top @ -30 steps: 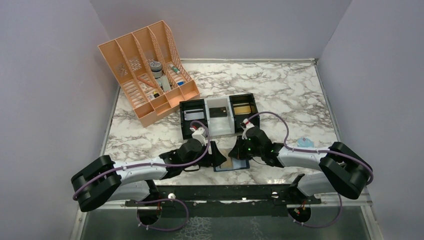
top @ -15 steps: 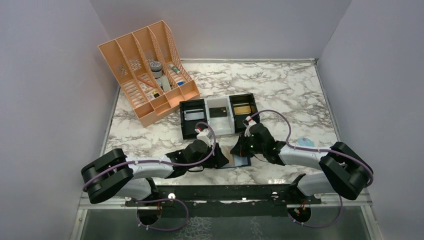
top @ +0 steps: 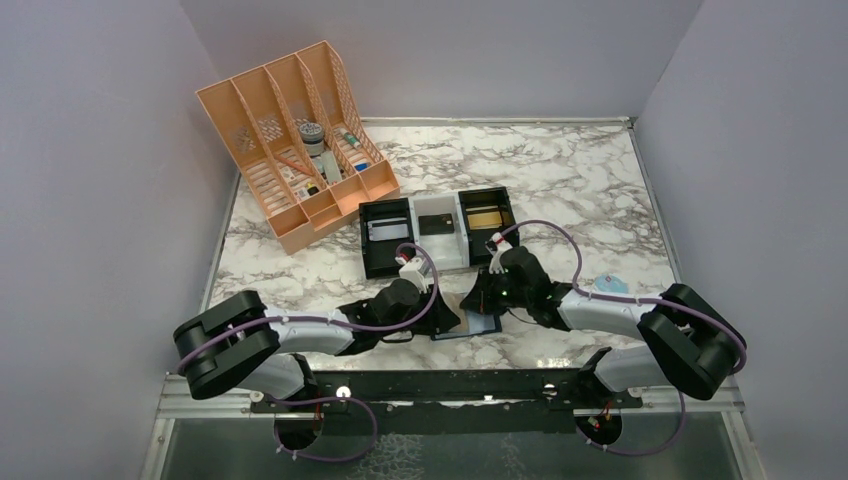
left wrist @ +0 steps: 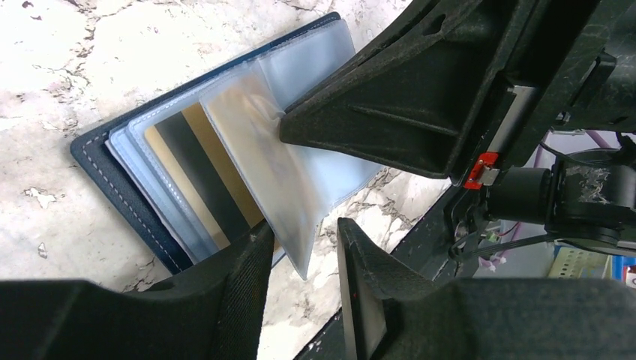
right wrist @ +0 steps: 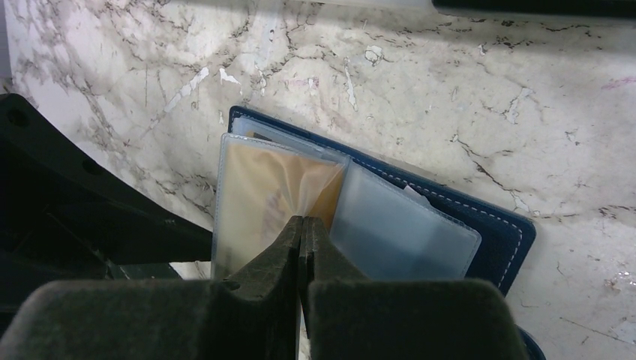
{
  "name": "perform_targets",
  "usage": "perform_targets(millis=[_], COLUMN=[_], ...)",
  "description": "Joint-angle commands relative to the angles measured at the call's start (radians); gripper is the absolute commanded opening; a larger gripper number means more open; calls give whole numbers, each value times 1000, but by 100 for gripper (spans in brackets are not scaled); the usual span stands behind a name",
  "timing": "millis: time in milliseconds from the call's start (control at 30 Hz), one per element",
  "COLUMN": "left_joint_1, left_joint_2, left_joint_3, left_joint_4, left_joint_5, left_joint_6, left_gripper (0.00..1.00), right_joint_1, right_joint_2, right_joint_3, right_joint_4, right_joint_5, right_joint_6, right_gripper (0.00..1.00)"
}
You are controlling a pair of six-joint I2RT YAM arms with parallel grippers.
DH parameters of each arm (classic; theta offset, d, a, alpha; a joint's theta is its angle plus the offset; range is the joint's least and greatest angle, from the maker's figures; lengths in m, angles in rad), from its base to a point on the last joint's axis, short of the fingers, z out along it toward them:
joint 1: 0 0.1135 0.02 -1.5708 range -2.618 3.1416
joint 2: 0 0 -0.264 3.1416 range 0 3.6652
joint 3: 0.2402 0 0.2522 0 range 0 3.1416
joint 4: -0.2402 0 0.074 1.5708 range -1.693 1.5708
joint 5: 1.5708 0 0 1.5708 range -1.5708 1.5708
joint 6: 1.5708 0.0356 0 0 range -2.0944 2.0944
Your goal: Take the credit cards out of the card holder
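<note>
The navy card holder (left wrist: 96,152) lies open on the marble between my two grippers; it also shows in the top view (top: 482,326) and the right wrist view (right wrist: 504,234). My right gripper (right wrist: 304,234) is shut on one clear plastic sleeve (left wrist: 259,161) of it and holds that sleeve lifted. A gold-tan credit card (right wrist: 259,187) shows through the sleeve. This same card, with a black stripe (left wrist: 189,174), lies in the pocket under the sleeve. My left gripper (left wrist: 304,274) is open, its jaws on either side of the sleeve's lower corner, not touching.
Three box trays stand just behind: black (top: 384,236), white (top: 437,226), black (top: 486,215), each with a card inside. An orange slotted file rack (top: 295,140) stands at the back left. A small light-blue item (top: 610,285) lies right.
My left gripper has moved right, up to the card holder. My right gripper has barely moved.
</note>
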Motion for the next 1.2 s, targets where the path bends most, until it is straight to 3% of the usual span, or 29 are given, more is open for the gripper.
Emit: perform_targets(millis=[0,100,367,800,1167], left_joint_1=[-7,-7,-8,-28,-54], left_joint_2=[16,20,41,85,187], left_joint_3=[22,20,34,96,190], left_joint_4=[53,53,55,61,64], left_joint_5=[3,-3,-2,7,51], left_joint_6=[-3,-5,0,18,76], left_gripper=[36,34,36,45,56], right_joint_1=[-8,-9,-10,-20,-63], right_joint_2=[-7,-35,-134,-363,-470], right_joint_3=[-8,-8,39,15,-22], right_joint_4=[42,37,-122,-317,-361], right_joint_5=[-47,-60,66,393,395], right_joint_6=[-8,-14,-55,-50,-17], right_gripper=[1,5,29,40,43])
